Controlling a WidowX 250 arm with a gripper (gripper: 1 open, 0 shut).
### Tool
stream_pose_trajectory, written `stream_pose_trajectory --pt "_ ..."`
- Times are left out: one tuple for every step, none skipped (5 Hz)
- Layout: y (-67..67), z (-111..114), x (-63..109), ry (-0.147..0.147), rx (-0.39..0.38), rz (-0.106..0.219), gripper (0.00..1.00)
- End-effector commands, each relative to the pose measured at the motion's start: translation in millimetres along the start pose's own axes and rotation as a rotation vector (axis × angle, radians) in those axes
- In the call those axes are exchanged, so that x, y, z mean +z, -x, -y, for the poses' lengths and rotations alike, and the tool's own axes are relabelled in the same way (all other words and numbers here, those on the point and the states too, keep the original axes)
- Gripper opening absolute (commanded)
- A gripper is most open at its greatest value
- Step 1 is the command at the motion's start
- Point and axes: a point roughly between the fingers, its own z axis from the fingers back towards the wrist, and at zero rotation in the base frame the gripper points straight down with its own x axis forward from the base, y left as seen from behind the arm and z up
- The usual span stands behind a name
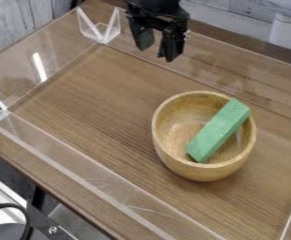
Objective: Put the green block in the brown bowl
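The green block [220,129] lay inside the brown bowl [171,156], propped aslant against its far-right wall, long axis running from the bowl's middle up toward the rim. The claw [157,41] hung open and empty, well apart toward the counter's [85,103] far side. Only clear plastic walls [100,27] stood nearby, nothing between them.

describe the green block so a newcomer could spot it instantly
Start at the wooden table and find the round brown bowl on its right side. The green block leans inside it, one end up on the far rim. It is the only bright green thing here.
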Motion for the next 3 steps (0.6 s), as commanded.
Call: stream_pose_trajectory --pt "-8.2 -1 16.4 -0.02 -0.017 0.06 1.0" --pt "-7.3 5 11.4 -0.009 -0.04 0.047 1.0" --pt "-11.1 3 4.0 -0.003 -0.045 0.038 1.0"
